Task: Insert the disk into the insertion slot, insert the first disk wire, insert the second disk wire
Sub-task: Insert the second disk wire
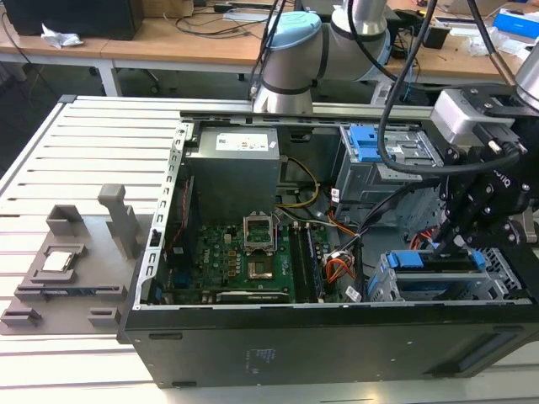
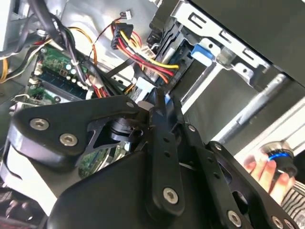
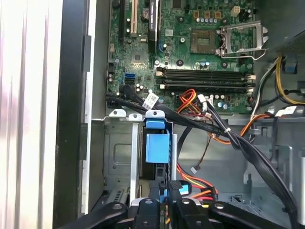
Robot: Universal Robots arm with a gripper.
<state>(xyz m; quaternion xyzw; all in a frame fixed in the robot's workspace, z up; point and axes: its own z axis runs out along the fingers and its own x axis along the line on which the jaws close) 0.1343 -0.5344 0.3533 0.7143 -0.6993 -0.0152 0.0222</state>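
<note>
Your disk (image 1: 434, 263) sits in the insertion slot (image 1: 505, 282) at the near end of the exterior view's right, blue carrier showing. Your gripper (image 1: 444, 240) hangs just above it, pincer drawn narrow on a black wire connector (image 3: 174, 188). Expect rigid plug, limp cable; grip the plug body squarely.

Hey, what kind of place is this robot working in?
Probably a robotics lab or workshop: an open computer case lies on a slotted metal table, the robot arm stands behind it, and cluttered wooden workbenches line the back.
</note>
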